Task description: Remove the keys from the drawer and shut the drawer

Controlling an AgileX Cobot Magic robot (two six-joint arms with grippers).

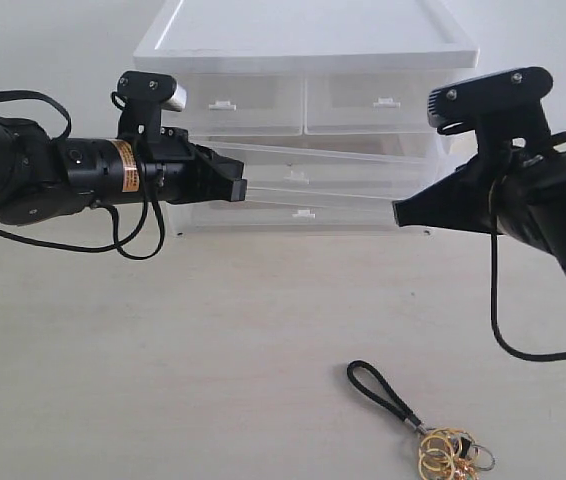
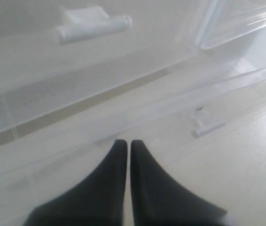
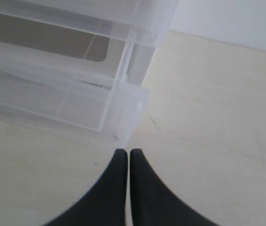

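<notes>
Since the keys [image 1: 415,421] already lie out on the table [image 1: 163,350], well in front of the cabinet [image 1: 303,40], only the closing appears left to do. The drawer [image 1: 343,172] stands pulled out, and the left gripper [image 1: 241,188] and right gripper [image 1: 398,212], each clenched on nothing, sit near its two front ends. I judge that they are held so for the blunt tips to push the front in squarely.

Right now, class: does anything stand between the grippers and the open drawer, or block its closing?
Nothing visible. The left gripper and right gripper, both shut, sit by the drawer's front corners; the keys lie on the table.
</notes>
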